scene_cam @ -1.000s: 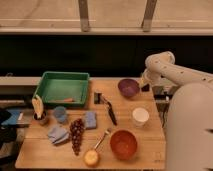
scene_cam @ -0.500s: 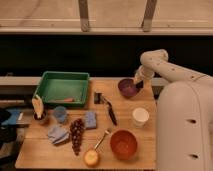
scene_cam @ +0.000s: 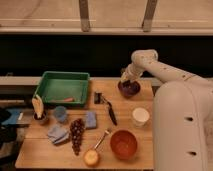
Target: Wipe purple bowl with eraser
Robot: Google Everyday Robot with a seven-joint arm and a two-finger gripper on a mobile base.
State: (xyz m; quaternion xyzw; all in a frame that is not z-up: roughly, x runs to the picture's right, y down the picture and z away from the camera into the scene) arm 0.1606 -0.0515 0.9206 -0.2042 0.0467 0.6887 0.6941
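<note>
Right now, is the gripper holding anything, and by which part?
Cannot tell. The gripper sits at the purple bowl, at its rim; any held item is hidden.

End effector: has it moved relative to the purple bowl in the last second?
Yes. The end effector has swung left from beside the table's right edge and now sits over the purple bowl; the white cup stayed put.

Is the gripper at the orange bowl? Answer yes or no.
No. The gripper is at the purple bowl at the table's far edge, while the orange bowl sits apart near the front edge.
</note>
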